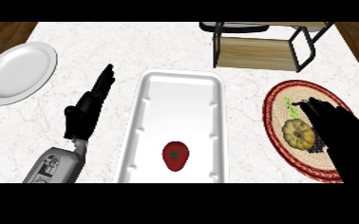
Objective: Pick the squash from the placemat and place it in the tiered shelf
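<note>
A: Where is the squash?

B: The round, ridged yellow squash (297, 133) is seen on the round woven placemat with a red rim (280, 123), at the right of the pale marble worktop (175, 47). The black right hand (335, 123) is lowered beside it, fingers (312, 109) partly curled at its edge, nothing lifted yet.

A: Step?

B: The grasp, judged. Closure round the squash is called for next, then carriage to the wood-and-black-metal tiered shelf (256, 54) beyond.

A: Left?

B: The left hand (88, 109) is held open, fingers straight.

A: Labels?

B: None readable.
</note>
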Robot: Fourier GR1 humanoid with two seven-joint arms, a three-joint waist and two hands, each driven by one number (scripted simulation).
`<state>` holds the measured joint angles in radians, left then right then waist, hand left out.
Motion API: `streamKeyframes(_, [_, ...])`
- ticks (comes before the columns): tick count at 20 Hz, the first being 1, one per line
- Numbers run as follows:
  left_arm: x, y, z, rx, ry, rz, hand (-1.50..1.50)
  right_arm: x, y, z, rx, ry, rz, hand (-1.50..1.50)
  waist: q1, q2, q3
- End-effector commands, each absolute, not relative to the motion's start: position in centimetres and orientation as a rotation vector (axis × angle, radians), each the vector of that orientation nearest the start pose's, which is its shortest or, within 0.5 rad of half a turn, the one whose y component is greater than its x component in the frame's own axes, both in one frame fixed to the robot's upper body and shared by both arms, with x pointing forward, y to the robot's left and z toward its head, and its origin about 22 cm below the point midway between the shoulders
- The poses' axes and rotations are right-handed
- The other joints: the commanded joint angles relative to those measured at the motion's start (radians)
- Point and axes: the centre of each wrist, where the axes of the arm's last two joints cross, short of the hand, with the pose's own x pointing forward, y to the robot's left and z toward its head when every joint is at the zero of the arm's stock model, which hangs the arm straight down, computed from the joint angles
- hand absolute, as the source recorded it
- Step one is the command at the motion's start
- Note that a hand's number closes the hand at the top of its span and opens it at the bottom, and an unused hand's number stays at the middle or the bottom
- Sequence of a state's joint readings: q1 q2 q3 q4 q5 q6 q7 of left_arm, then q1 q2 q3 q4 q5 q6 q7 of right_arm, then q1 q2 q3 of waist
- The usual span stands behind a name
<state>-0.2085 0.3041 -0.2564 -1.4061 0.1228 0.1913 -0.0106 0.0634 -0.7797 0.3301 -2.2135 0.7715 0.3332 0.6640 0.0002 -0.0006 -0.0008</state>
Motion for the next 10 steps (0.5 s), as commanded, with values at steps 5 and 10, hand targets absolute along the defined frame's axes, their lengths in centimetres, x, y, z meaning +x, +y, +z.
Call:
streamKeyframes(5, [27.8, 22.4, 0.9, 0.108, -1.570, -0.279, 0.00, 16.4, -21.3, 14.1, -1.168, -1.100, 1.269, -1.50, -0.003, 0.000, 0.001])
streamKeyframes(10, [28.9, 23.0, 1.4, 0.106, -1.560, -0.256, 0.00, 17.1, -21.5, 13.2, -1.166, -1.116, 1.243, -1.50, -0.003, 0.000, 0.001])
